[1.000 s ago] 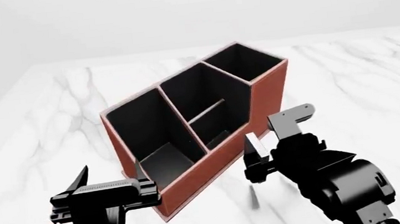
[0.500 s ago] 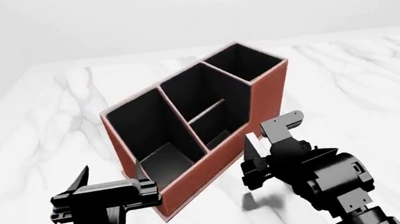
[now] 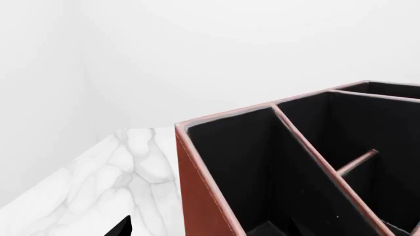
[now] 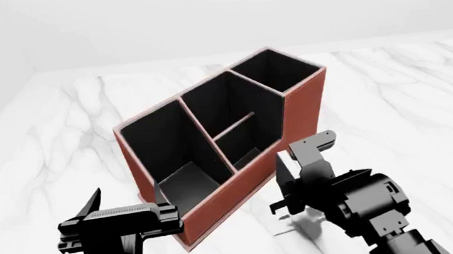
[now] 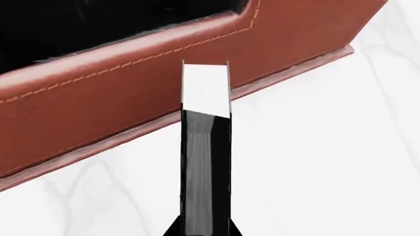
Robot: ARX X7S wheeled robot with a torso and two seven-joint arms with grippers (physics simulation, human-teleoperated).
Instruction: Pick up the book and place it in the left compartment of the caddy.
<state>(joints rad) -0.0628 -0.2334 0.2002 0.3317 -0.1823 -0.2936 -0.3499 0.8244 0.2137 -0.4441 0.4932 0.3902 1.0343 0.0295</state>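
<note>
Book (image 5: 206,93) held edge-on in your right gripper (image 4: 284,178), outside the caddy (image 4: 304,103); lift it, carry to left compartment (image 4: 161,146). Left gripper (image 4: 121,204) spread, empty.

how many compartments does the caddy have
4 in the caddy: the left compartment at its left end, two small bays in the middle, one behind and one in front of a divider, and a tall square bay at the far right end.
</note>
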